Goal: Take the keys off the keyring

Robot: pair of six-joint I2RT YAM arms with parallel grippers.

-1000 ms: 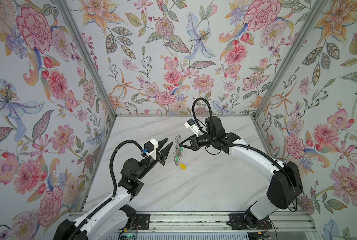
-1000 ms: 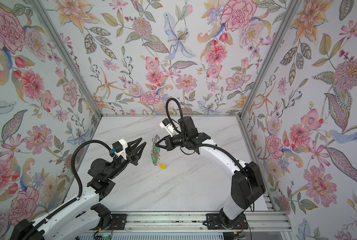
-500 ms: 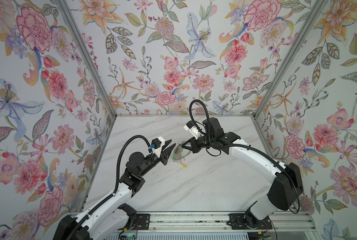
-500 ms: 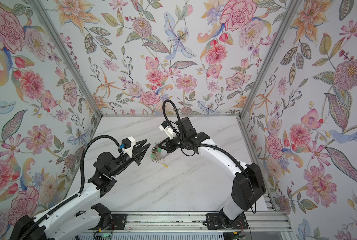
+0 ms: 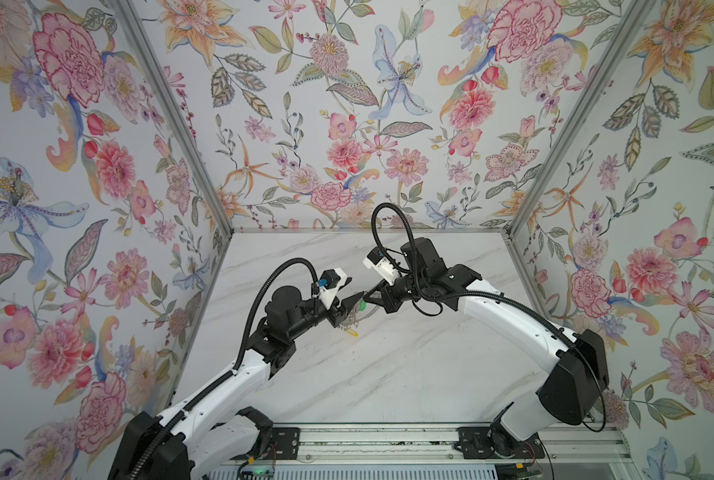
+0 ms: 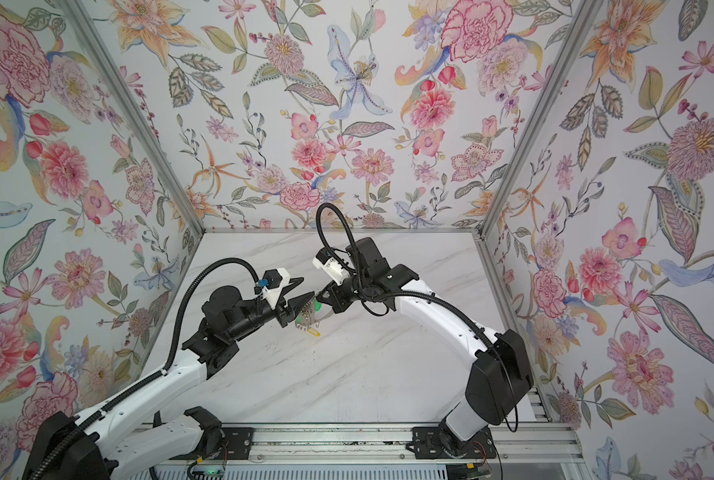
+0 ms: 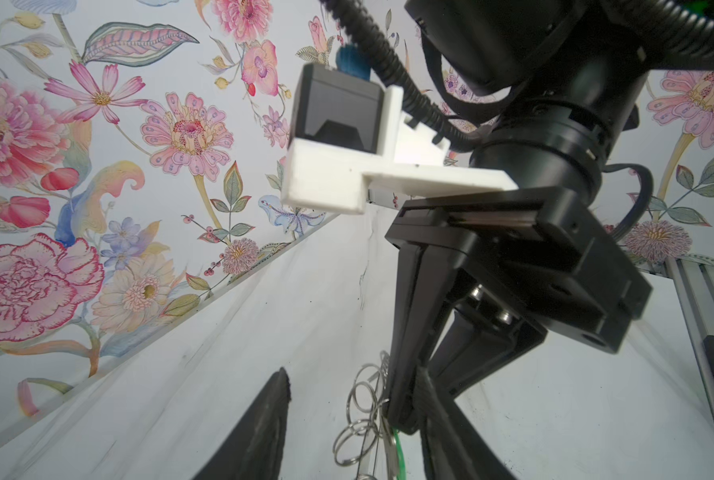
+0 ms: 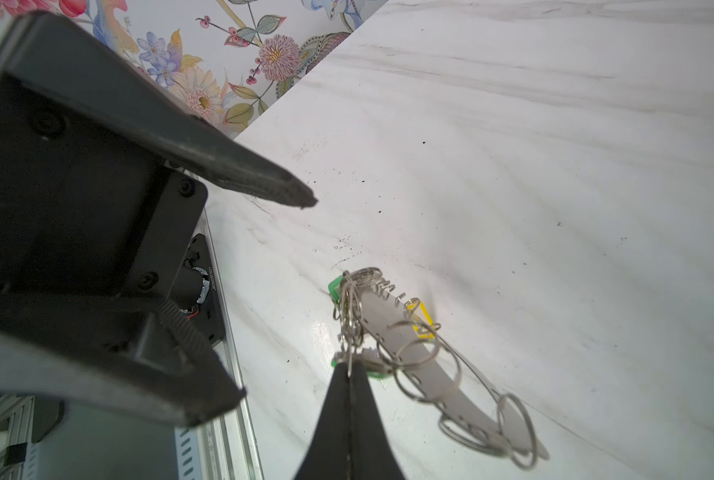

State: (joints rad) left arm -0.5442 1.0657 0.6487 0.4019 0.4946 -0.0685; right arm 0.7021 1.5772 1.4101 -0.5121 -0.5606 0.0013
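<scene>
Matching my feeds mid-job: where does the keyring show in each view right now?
Both top views: keyring at picture centre, just under the right tool.
Left wrist: only its wire rings, beside that tool.
Right wrist: grey crescent trailing from that tool.
Shared landmark: the shut right tool pinching the keyring, in all four views.

white marbled tabletop [image 5: 388, 374] (dark specks) | floral walls [image 5: 326, 124] | metal rail [image 5: 388, 441]
</scene>
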